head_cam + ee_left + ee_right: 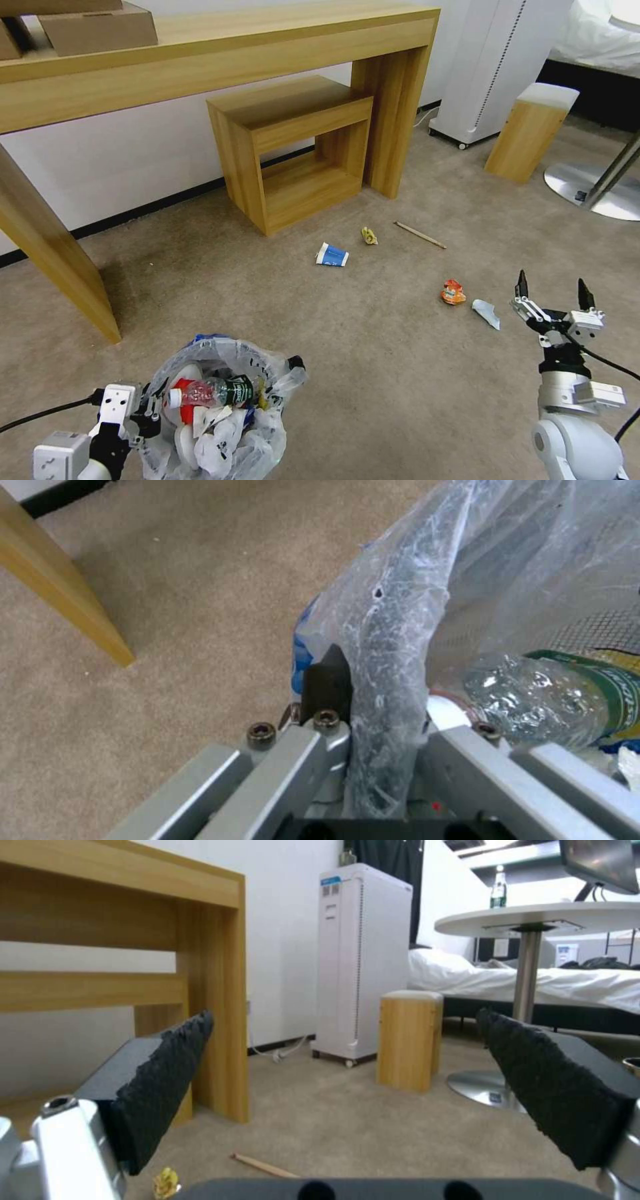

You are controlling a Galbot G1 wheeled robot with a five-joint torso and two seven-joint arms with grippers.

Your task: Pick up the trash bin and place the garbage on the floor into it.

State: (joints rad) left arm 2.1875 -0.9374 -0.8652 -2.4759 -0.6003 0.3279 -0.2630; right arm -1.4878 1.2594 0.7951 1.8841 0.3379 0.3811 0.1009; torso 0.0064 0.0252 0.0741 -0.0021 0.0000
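The trash bin (220, 413) is at the lower left of the head view, lined with a crinkly plastic bag and holding a green-label bottle (533, 695) and wrappers. My left gripper (143, 415) is shut on its bag-covered rim (383, 680). My right gripper (552, 288) hovers open and empty over the floor (373, 373), its black pads (167, 1085) wide apart. Garbage lies on the carpet: a blue-white carton (331, 255), a yellow scrap (369, 235), a wooden stick (419, 235), an orange-red wrapper (453, 292) and crumpled white paper (486, 313) just left of the right gripper.
A long wooden desk (200, 60) runs along the wall, with a low wooden side table (293, 147) under it. A white tower appliance (493, 67), a wooden block stool (530, 133), a round table's metal base (593, 187) and a bed stand at the right.
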